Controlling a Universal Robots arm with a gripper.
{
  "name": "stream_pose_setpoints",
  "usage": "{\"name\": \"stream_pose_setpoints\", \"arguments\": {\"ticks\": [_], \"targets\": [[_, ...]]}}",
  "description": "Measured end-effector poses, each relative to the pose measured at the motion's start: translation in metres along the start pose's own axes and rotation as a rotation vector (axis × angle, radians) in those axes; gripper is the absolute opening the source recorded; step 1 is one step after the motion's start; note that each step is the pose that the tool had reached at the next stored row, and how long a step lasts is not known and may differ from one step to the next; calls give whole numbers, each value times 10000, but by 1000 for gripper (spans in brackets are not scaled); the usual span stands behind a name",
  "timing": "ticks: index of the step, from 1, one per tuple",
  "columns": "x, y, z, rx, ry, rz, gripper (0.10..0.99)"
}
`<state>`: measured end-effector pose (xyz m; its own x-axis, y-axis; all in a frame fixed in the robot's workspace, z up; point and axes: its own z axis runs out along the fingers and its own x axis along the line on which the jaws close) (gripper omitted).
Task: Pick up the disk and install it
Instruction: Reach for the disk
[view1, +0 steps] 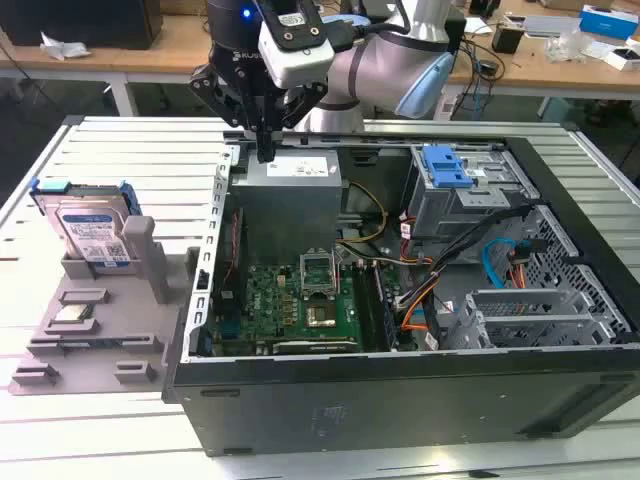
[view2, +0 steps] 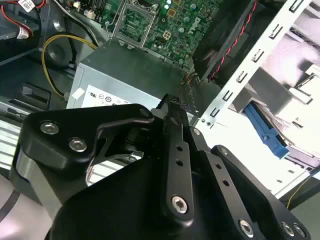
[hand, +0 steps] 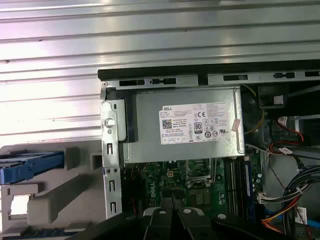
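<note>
The disk (view1: 88, 228) stands on edge in a grey holder (view1: 110, 350) on the exterior view's left, outside the computer case; it is silver with a blue-and-white label and blue side rails. Both wrist views catch its blue rail, the disk (view2: 270, 134) beyond the case wall in the second and the disk (hand: 29, 168) at the frame's edge in the first. My gripper (view1: 265, 150) hangs over the case's back corner above the grey power supply (view1: 290, 185), well apart from the disk. Its fingers are shut with nothing between them, as the gripper (view2: 171, 104) shows close up.
The open computer case (view1: 400, 390) holds a green motherboard (view1: 290, 305), loose cables and a grey drive cage with a blue latch (view1: 445, 165). A small square processor chip (view1: 72, 313) lies in the grey holder. Slatted metal table (view1: 110, 150) surrounds the case.
</note>
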<state>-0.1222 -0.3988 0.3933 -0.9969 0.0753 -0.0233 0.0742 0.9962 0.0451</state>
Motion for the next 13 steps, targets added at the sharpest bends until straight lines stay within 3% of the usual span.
{"name": "stream_pose_setpoints", "arguments": {"ticks": [3,10,13], "targets": [[160,-12,-4,0,0,-2,106],[355,-27,-9,0,0,0,106],[478,-36,-13,0,0,-1,106]]}}
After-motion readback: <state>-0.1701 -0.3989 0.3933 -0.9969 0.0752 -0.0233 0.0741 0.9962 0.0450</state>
